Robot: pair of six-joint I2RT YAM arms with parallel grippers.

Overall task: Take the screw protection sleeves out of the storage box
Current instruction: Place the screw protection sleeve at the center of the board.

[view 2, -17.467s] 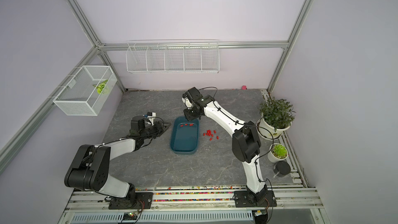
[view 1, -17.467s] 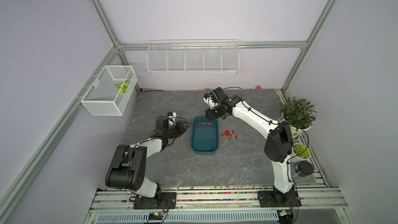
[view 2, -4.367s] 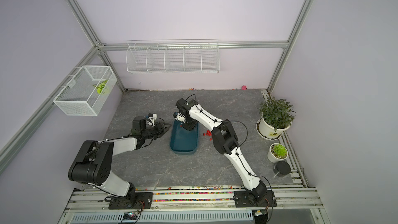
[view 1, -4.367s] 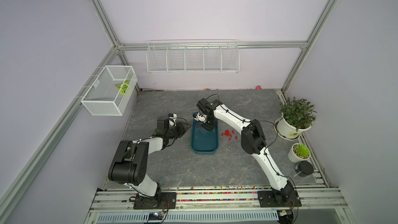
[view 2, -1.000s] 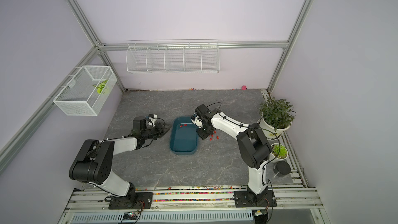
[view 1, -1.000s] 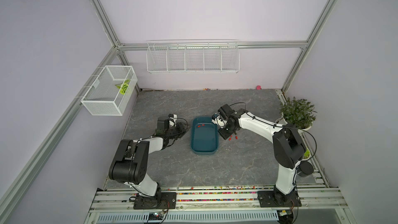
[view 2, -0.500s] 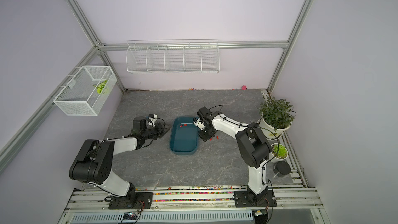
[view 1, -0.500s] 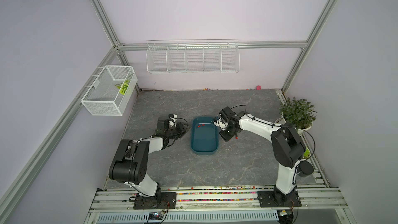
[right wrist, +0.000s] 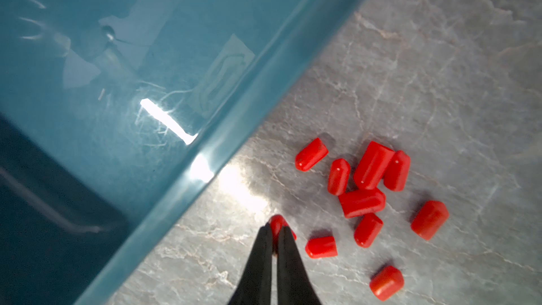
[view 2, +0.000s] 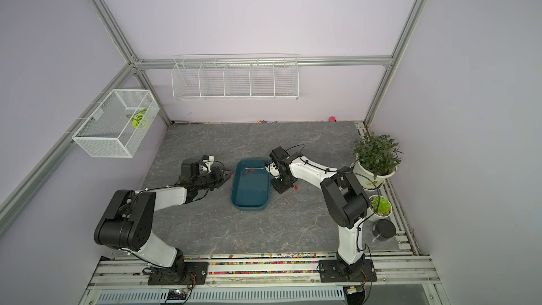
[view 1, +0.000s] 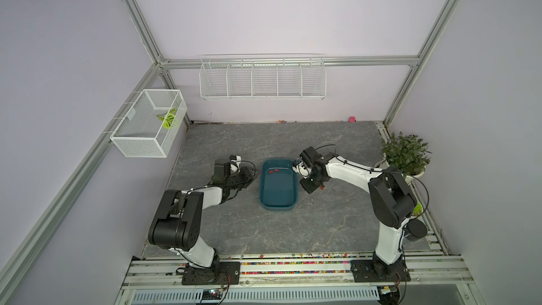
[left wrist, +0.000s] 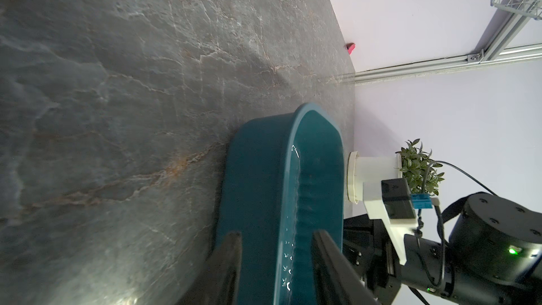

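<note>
Swung out of the storage box [right wrist: 234, 130], the right gripper [right wrist: 274, 230] now hangs low over the counter [right wrist: 440, 54], fingers [right wrist: 261, 253] clenched on one screw protection sleeve [right wrist: 277, 220] beside the loose pile [right wrist: 363, 200]. Opening gently near the surface should stop it rolling. Two sleeves [view 1: 271, 172] remain boxed; the left gripper [left wrist: 276, 233] stands open beside the box.

Counted: one storage box [view 1: 278, 193]; two screw protection sleeves [view 1: 271, 171] inside it; ten more on the tabletop [right wrist: 440, 68] beside it, per the right wrist view. Two white wire baskets [view 1: 262, 79]. Two potted plants [view 1: 404, 154]. Two robot arms [view 1: 349, 171]. One black cylinder [view 1: 416, 228]. One pink blob [view 1: 352, 118].
</note>
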